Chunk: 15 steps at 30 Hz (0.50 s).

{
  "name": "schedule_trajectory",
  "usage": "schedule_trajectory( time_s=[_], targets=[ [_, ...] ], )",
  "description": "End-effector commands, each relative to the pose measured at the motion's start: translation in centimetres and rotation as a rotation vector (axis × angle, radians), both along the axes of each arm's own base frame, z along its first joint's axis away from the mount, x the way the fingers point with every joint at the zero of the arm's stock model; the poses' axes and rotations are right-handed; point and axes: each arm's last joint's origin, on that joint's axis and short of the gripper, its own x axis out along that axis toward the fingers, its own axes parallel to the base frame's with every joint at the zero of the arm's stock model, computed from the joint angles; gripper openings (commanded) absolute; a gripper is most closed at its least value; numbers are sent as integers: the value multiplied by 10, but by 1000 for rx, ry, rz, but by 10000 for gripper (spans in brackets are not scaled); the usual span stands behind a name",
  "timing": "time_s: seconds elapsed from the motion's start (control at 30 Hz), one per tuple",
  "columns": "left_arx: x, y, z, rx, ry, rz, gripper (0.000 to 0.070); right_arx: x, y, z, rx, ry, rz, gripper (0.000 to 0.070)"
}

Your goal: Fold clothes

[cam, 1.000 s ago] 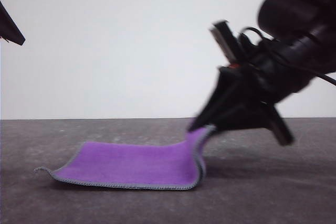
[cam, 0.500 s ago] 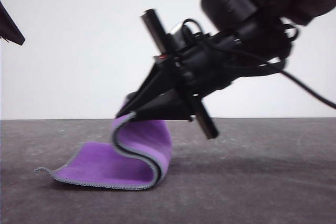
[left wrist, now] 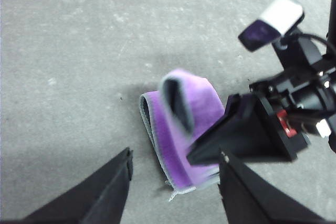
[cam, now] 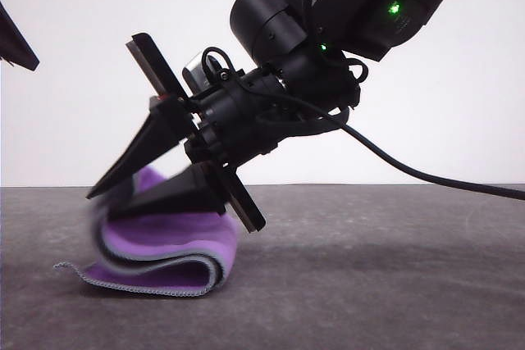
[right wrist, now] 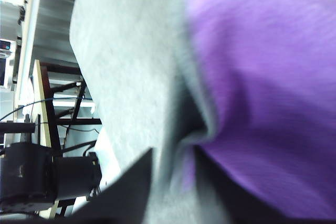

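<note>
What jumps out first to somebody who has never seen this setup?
The bright purple cloth on the grey table, doubled over on itself at the left of the front view. Right above it, the big black right hand lets go of the cloth's raised edge and reaches in from the upper right. The left hand hangs open above the cloth, in its own wrist view.

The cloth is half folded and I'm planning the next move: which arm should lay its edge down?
The right. Its end effector is letting go of the cloth edge, carried over the lower layer. The left end effector hangs open, off the cloth.
</note>
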Motion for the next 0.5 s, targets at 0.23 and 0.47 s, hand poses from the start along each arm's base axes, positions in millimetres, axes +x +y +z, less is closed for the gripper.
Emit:
schedule_trajectory(
  time_s=[0.23,0.47],
  targets=[
    [1,-1,1,2,-12,-3,313,0,-12,31,18,-118,29,292],
    [1,-1,1,2,-11,-3,313,-30,-57,71,-281,-462,-12,291]
  ],
)
